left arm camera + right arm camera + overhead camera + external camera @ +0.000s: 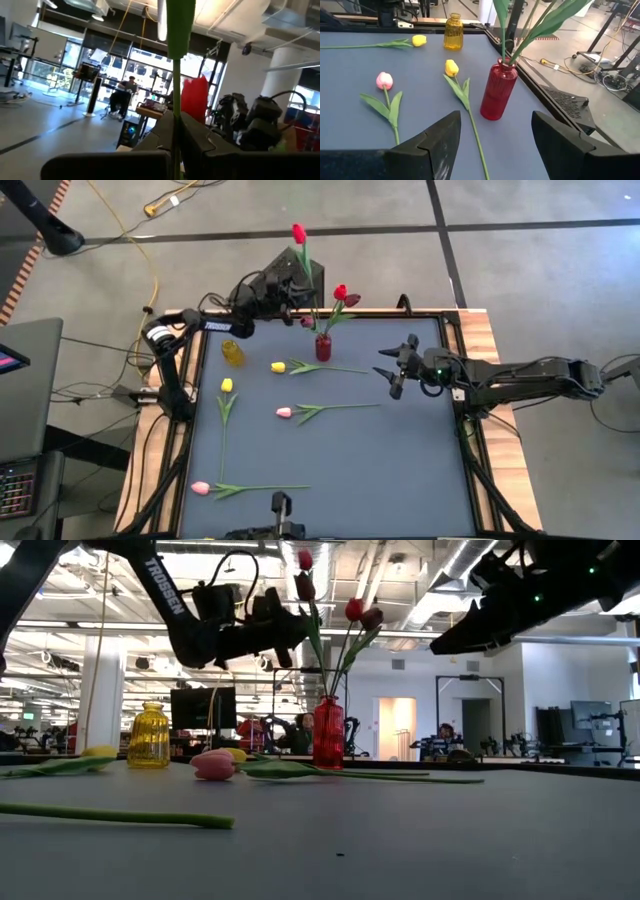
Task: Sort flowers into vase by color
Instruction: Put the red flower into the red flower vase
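Note:
My left gripper (pixel 291 286) is over the table's far edge, shut on a red tulip (pixel 298 232) that stands upright above the red vase (pixel 323 347). That vase holds a red flower (pixel 340 292) and two maroon ones (pixel 352 300). Whether the held stem's lower end is inside the vase, I cannot tell. Two yellow tulips (pixel 278 367) (pixel 227 385) and two pink tulips (pixel 284 412) (pixel 200 488) lie flat on the grey mat. A yellow vase (pixel 233 353) stands to the left. My right gripper (pixel 393 368) hangs open to the right of the red vase. My left gripper pinches the red tulip's green stem (pixel 176 117) between its two fingers, partway down its length. The fingers come from the table's left, nearly level and slanting a little upward, and lie across the stem. The tulip stands upright with its head (pixel 305 558) well above the fingers.
The grey mat (pixel 400 470) has free room on its right half and near edge. A raised wooden border (pixel 490 340) frames the table. The long stems (pixel 345 407) of the lying tulips stretch across the middle. A camera mount (pixel 281 505) sits at the near edge.

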{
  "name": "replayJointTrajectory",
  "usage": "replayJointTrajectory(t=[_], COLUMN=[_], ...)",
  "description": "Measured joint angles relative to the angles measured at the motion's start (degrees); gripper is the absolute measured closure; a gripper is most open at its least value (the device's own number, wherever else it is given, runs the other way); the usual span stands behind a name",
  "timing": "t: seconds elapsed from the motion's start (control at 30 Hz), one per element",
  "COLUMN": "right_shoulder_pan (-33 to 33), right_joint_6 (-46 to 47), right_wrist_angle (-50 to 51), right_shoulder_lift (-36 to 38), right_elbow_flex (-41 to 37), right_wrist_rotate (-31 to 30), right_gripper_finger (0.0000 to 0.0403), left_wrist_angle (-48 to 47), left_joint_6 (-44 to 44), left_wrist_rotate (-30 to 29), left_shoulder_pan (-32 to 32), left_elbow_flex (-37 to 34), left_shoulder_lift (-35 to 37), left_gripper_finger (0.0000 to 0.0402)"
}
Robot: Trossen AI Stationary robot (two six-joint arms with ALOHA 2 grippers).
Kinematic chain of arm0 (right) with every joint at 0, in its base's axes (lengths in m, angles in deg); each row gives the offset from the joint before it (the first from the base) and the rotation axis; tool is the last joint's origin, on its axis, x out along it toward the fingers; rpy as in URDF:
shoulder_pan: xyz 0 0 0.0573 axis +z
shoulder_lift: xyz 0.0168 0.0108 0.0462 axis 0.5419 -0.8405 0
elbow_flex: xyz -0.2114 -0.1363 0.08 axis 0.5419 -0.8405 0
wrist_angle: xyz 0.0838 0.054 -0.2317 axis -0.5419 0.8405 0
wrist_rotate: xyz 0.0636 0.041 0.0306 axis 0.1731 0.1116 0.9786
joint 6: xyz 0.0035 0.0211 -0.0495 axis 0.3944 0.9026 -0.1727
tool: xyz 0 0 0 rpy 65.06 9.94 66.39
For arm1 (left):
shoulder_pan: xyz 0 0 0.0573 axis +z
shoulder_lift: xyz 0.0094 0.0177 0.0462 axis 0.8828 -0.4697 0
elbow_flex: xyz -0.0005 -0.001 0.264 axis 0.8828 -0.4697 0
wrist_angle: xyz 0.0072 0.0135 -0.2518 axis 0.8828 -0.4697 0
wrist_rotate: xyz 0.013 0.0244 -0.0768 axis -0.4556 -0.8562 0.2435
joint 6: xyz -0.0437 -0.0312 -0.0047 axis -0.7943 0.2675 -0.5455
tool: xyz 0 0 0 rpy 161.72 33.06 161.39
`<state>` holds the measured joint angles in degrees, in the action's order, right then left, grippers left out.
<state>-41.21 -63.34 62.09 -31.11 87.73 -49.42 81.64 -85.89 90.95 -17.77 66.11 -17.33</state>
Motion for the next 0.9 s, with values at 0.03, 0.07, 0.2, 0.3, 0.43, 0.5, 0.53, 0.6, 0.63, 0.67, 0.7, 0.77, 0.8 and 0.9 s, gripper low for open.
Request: replayJointTrajectory(t=[0.03,0.07,0.2,0.3,0.43,0.5,0.53,0.6,0.63,0.67,0.7,0.77,0.8,0.9], right_shoulder_pan=[0.0,0.0,0.0,0.0,0.0,0.0,0.0,0.0,0.0,0.0,0.0,0.0,0.0,0.0], right_joint_6=[0.0,0.0,-0.04,-0.09,0.22,0.28,0.28,0.31,0.3,0.3,0.31,0.31,0.31,0.31], right_wrist_angle=[0.04,0.03,0.01,-0.01,-0.01,0.01,0.01,0.01,0.02,0.04,0.03,0.04,0.03,0.04], right_shoulder_lift=[-0.02,-0.02,-0.02,-0.02,-0.02,-0.02,-0.02,-0.02,-0.02,-0.02,-0.02,-0.02,-0.02,-0.02], right_elbow_flex=[0.0,0.0,0.0,0.0,0.0,0.0,0.0,0.0,0.0,0.0,0.0,0.0,0.0,0.02], right_wrist_rotate=[0.0,0.0,0.0,0.0,0.0,0.0,0.0,0.0,0.0,0.0,0.0,0.0,0.0,0.0], right_gripper_finger=[0.0132,0.0132,0.0132,0.0132,0.0132,0.0132,0.0132,0.0132,0.0132,0.0132,0.0132,0.0132,0.0132,0.0132], left_wrist_angle=[0.34,0.54,0.56,0.18,-2.4,-2.82,-3.02,-3.35,-3.37,-3.36,-3.39,-3.86,-4.05,-5.23], left_joint_6=[0.06,0.08,0.65,1.91,5.06,5.97,6.5,6.85,6.85,6.85,6.85,6.92,7.22,8.61], left_wrist_rotate=[-0.06,-0.06,-0.1,0.0,-0.3,-0.67,-0.65,-0.65,-0.59,-0.56,-0.59,-0.61,-0.54,-0.05], left_shoulder_pan=[-0.12,-0.34,-1.53,-2.81,-3.93,-4.23,-4.27,-4.21,-4.08,-3.95,-3.81,-3.72,-3.72,-3.83], left_elbow_flex=[-0.36,-0.47,-0.49,-0.49,-0.52,-0.52,-0.52,-0.52,-0.52,-0.52,-0.52,-0.52,-0.52,-0.52], left_shoulder_lift=[0.0,0.0,0.0,0.0,0.0,0.0,0.0,0.0,0.0,0.0,0.0,0.02,0.02,0.07], left_gripper_finger=[0.0401,0.0401,0.0401,0.0401,0.0401,0.0401,0.0401,0.0401,0.0401,0.0401,0.0401,0.0401,0.0401,0.0401])
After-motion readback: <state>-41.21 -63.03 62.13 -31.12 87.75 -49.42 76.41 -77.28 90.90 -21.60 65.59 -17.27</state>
